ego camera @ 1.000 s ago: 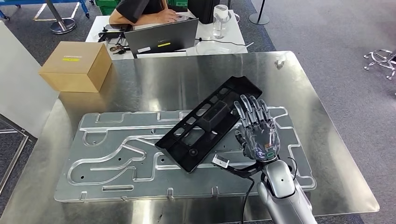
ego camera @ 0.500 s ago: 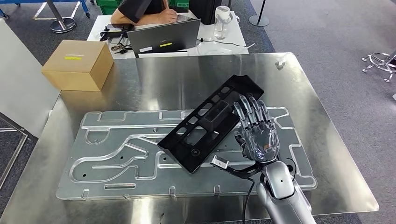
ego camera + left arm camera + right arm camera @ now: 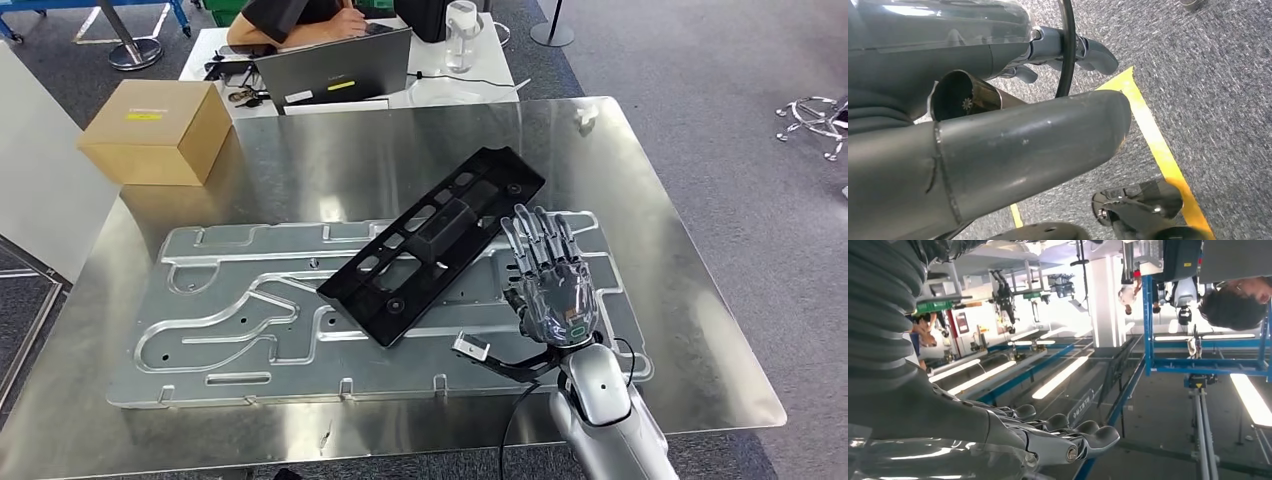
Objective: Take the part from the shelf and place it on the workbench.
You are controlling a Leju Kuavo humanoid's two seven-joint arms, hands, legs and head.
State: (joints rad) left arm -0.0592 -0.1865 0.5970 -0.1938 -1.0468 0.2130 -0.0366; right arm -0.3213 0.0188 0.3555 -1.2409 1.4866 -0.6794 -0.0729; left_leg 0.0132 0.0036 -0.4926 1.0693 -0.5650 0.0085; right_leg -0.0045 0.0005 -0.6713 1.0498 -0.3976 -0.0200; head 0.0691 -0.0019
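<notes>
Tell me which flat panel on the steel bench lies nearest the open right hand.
The black slotted plastic panel, lying diagonally atop the larger grooved aluminium plate, beside the right hand.

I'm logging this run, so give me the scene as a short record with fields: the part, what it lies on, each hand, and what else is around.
part: black part, long and slotted, lying flat and diagonal
support: grooved metal plate on the steel workbench
right hand: fingers spread, empty, beside the part's near right edge; contact cannot be told
left hand: hangs over grey carpet with a yellow floor line, nothing seen in it
other items: cardboard box at the far left corner; laptop on the white table beyond, a person at it
</notes>
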